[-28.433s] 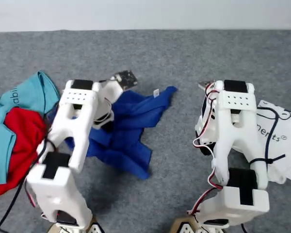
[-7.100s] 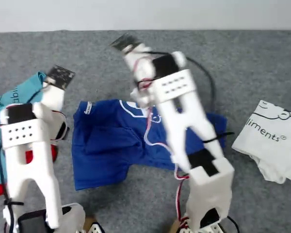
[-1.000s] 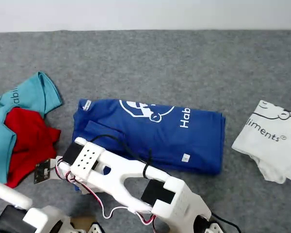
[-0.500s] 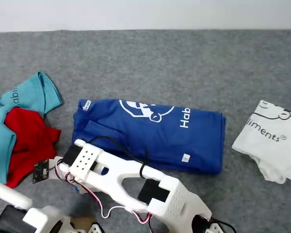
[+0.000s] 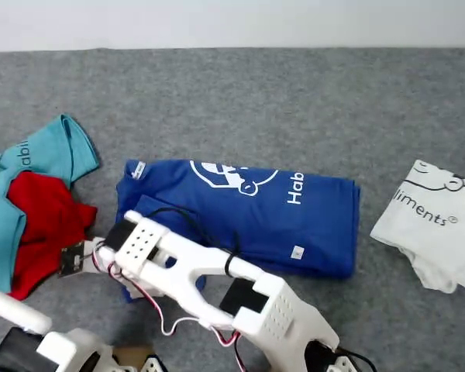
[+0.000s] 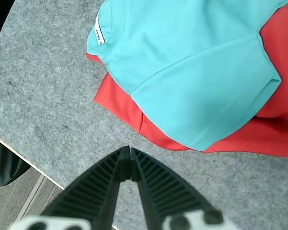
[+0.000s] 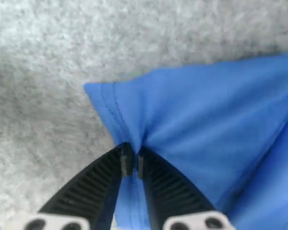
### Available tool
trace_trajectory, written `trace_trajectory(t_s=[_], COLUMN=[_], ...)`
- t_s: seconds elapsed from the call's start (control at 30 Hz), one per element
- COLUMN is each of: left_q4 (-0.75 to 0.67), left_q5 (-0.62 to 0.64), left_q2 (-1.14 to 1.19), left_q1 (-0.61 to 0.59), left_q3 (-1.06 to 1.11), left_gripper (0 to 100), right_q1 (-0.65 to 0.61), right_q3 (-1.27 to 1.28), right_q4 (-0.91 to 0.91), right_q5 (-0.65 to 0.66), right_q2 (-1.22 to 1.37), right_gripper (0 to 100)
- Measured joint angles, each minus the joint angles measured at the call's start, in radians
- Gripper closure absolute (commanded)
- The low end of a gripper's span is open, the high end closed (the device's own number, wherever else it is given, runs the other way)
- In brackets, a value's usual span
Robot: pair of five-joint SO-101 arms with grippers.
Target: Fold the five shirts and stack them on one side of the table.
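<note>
The right pincer [image 7: 133,160] is closed, pinching the blue shirt's [image 5: 287,225] near-left corner. The left pincer [image 6: 130,158] is closed and empty above the table [image 6: 38,96], by the teal shirt [image 6: 192,72].

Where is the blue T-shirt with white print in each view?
High view: the blue T-shirt with white print lies folded at the centre of the grey felt table.
Right wrist view: its hemmed edge is pinched in the right gripper.
Left wrist view: teal shirt over red shirt instead.
Shared landmark: the grey felt.
</note>
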Motion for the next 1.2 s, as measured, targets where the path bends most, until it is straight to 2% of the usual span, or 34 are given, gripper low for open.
trace_trajectory(t_s=[0.23, 0.4, 0.77, 0.97, 1.03, 1.2], left_q4=[0.000, 0.000, 0.000, 0.000, 0.000, 0.000], left_q5=[0.000, 0.000, 0.000, 0.000, 0.000, 0.000], left_q2=[0.000, 0.000, 0.000, 0.000, 0.000, 0.000], left_q1=[0.000, 0.018, 0.026, 0.026, 0.026, 0.026], left_q3=[0.000, 0.000, 0.000, 0.000, 0.000, 0.000], left_gripper=[99, 99, 99, 99, 99, 99], right_q1=[0.083, 0.160, 0.301, 0.325, 0.333, 0.376], right_q3=[-0.229, -0.287, -0.287, -0.287, -0.287, -0.287], right_q4=[0.163, 0.173, 0.028, -0.006, -0.021, -0.038], right_q5=[0.000, 0.000, 0.000, 0.000, 0.000, -0.025], right_q2=[0.008, 0.012, 0.052, 0.101, 0.104, 0.114], right_gripper=[98.7, 98.7, 98.7, 98.2, 95.7, 80.2])
